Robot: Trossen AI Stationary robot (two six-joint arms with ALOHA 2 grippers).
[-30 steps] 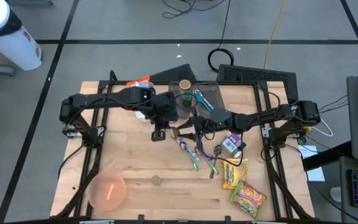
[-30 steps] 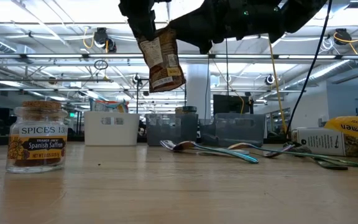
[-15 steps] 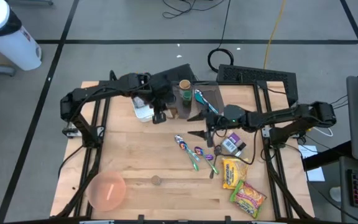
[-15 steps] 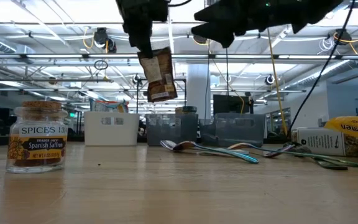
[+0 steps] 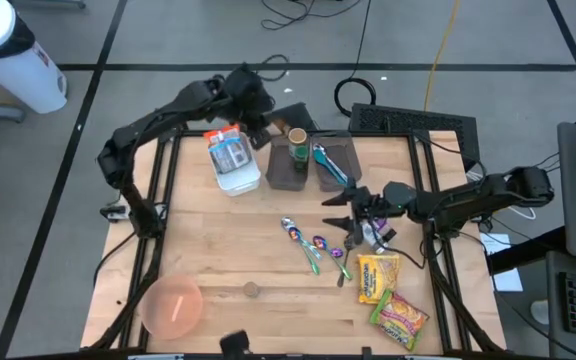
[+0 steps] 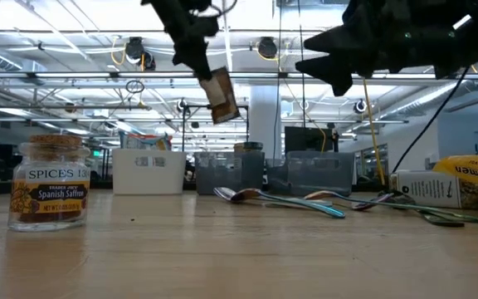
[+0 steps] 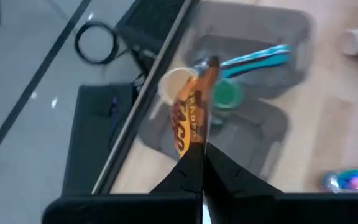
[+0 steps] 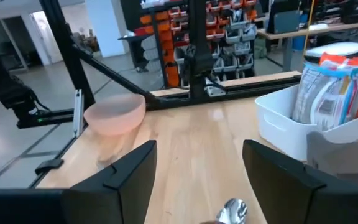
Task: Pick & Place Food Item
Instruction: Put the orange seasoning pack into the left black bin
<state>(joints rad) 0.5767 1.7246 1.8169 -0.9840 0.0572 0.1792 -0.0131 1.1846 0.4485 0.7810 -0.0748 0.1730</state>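
A brown and orange food packet hangs from my left gripper, which is shut on it above the table's far edge, beside the grey bin with two lidded jars. In the low view the packet hangs high above the table. My right gripper stands open and level over the table's right middle, above the spoons, with nothing between its fingers. My left gripper pinches the packet's upper end between its two shut fingers, which slant down toward the table's right side. The packet hangs tilted below the fingers, clear of the table and of the bins.
A white bin with packets and a second grey bin holding a teal utensil stand at the back. A spice jar, a pink bowl, ramen packets and a small box lie nearer.
My left gripper has carried the packet from over the table's middle toward the far edge, rising a little and turning; the packet now shows nearly edge-on in the low view. My right gripper has drawn back toward the table's right edge and sunk lower.
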